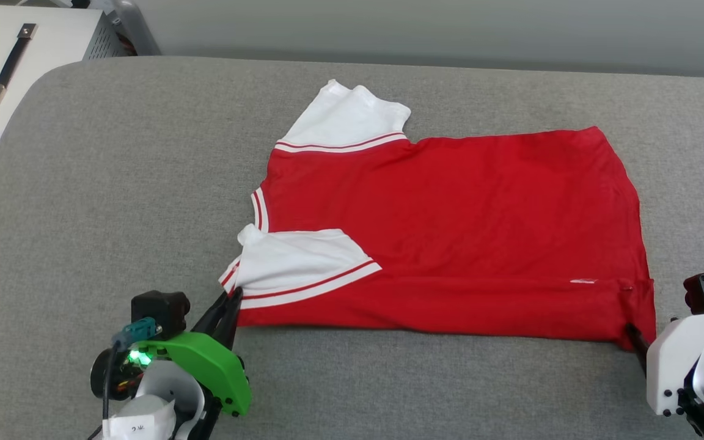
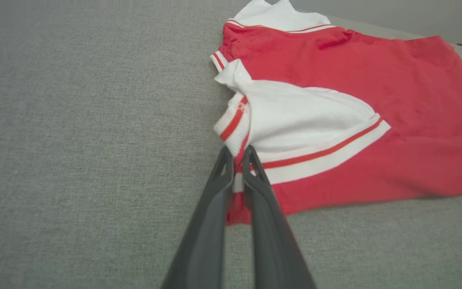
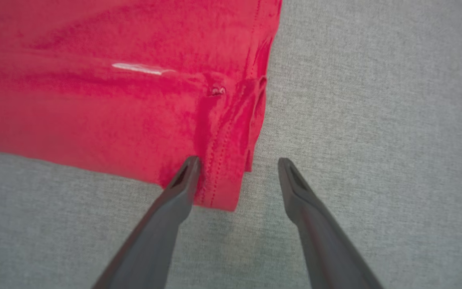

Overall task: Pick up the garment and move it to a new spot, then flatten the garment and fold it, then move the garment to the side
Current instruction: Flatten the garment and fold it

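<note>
Left claw (image 2: 237,154) pinched on the striped sleeve trim at the near-left corner of the garment (image 1: 450,226). Garment lies spread mid-bench (image 1: 113,183), near edge folded over. My right claw (image 3: 238,161) is spread, straddling the near-right hem corner.

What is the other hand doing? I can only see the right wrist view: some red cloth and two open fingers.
Observer: The left gripper is shut on the shirt. It pinches the striped edge of a white sleeve.
Operator: Is the shirt lying flat?
Observer: Mostly. It is spread on the grey table, and the pinched sleeve is folded over onto the red body.
Operator: Where is the other sleeve?
Observer: The second sleeve sticks out from the far edge of the shirt, away from the robot.
</note>
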`<state>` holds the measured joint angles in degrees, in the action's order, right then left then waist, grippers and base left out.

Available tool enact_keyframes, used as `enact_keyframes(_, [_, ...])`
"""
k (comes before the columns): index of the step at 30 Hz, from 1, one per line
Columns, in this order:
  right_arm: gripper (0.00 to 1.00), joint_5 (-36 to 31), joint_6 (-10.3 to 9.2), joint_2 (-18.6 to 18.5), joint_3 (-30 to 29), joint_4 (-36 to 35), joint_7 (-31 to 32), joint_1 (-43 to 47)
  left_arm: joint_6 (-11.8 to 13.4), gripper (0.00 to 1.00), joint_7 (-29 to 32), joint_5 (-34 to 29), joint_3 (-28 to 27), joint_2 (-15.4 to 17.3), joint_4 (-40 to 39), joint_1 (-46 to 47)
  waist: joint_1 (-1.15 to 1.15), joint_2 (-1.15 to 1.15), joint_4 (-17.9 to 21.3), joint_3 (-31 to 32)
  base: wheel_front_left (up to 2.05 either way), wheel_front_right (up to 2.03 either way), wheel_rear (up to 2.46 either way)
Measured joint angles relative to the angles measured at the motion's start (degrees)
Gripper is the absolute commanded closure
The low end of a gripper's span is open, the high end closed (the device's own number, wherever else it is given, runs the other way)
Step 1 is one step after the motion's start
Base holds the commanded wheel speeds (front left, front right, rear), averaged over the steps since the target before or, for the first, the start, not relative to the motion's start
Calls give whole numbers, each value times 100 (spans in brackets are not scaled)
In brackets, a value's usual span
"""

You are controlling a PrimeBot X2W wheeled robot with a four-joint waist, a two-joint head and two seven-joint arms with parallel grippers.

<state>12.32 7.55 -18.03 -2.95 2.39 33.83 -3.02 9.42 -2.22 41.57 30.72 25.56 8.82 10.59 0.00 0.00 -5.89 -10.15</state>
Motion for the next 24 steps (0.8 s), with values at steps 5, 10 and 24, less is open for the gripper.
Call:
enact_keyframes(5, [0, -115, 0, 208, -67, 281, 21, -207, 49, 100, 5, -25, 18, 44, -246, -2, 0, 0, -58, -89, 0, 0, 0])
enact_keyframes(10, [0, -211, 0, 319, -194, 486, -9, -311, 68, 100, 52, -43, 62, 67, -360, -2, 0, 0, -123, -163, 0, 0, 0])
enact_keyframes(24, [100, -259, 0, 485, -327, 783, 47, -410, 67, 100, 188, -77, 230, 168, -101, -64, 0, 0, -144, -73, 0, 0, 0])
